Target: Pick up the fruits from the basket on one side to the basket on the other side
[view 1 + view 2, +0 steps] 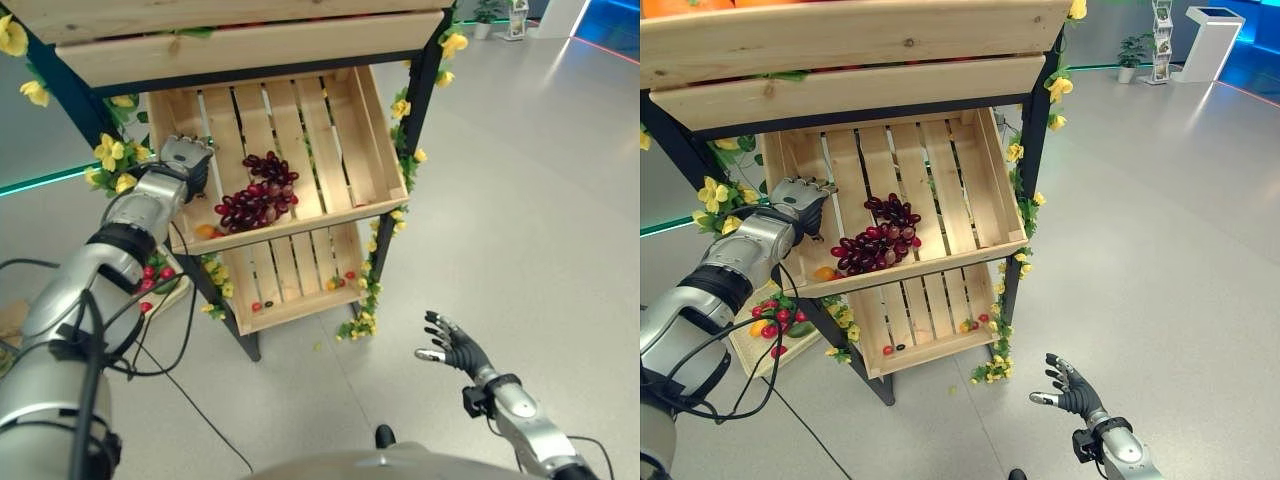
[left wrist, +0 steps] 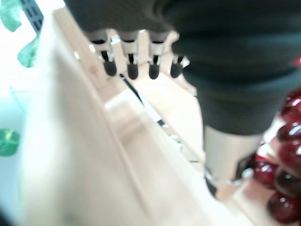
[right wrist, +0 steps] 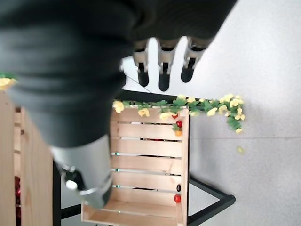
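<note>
Left wrist view: hand (image 2: 225, 155) beside grapes (image 2: 284, 179)

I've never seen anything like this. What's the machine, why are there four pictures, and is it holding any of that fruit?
It is a humanoid robot with two silver arms. Two pictures come from cameras in its head, looking down; the other two come from cameras on its wrists, so each shows its own fingers up close. In front stands a wooden shelf of slatted crates trimmed with yellow flowers. The left hand reaches into the middle crate, at its left wall, beside a bunch of dark red grapes, with an orange fruit at the crate's front edge. It holds nothing. The right hand hangs open over the floor, empty.
</note>
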